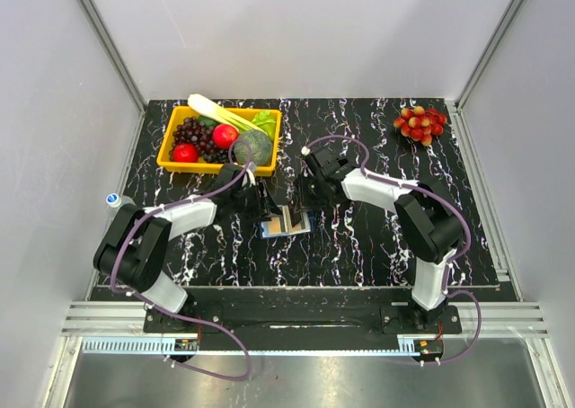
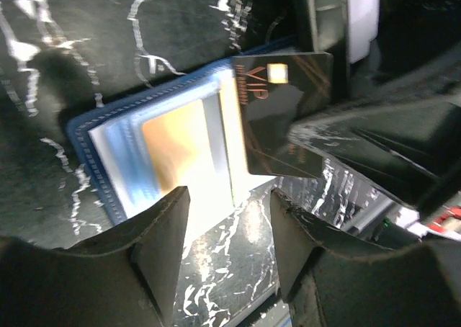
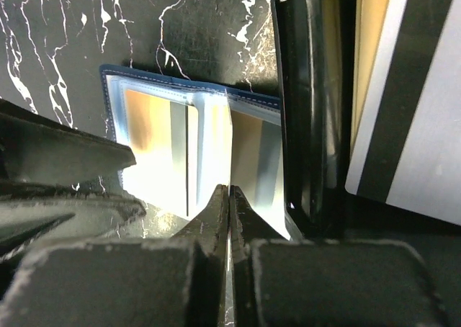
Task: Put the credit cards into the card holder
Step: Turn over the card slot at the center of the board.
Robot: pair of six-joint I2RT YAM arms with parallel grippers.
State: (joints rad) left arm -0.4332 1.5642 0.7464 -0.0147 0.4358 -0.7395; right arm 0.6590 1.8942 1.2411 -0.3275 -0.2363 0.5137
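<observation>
- The right gripper (image 3: 229, 197) has its jaws clamped flat on the dark VIP card (image 2: 284, 114), pinching one edge so that the free edge can lead into a slot.
- That card stands on edge over the open card holder (image 2: 119, 154), which lies straight ahead of those jaws on the table (image 1: 359, 246). I would say it is being lined up with a pocket, not yet slid in.
- The left gripper (image 2: 229, 201) has its jaws spread with nothing between them, hovering at the holder's near edge, likely to steady it. I cannot tell whether they touch it.
- An orange card (image 2: 180, 147) already sits in a pocket just beyond the left jaws.
- Right of the closed jaws a black tray (image 3: 299, 111) holds a striped card (image 3: 410, 104); its wall crowds the holder.
- A yellow basket (image 1: 216, 168) and a red fruit cluster (image 1: 420, 122) lie well beyond both jaws.
</observation>
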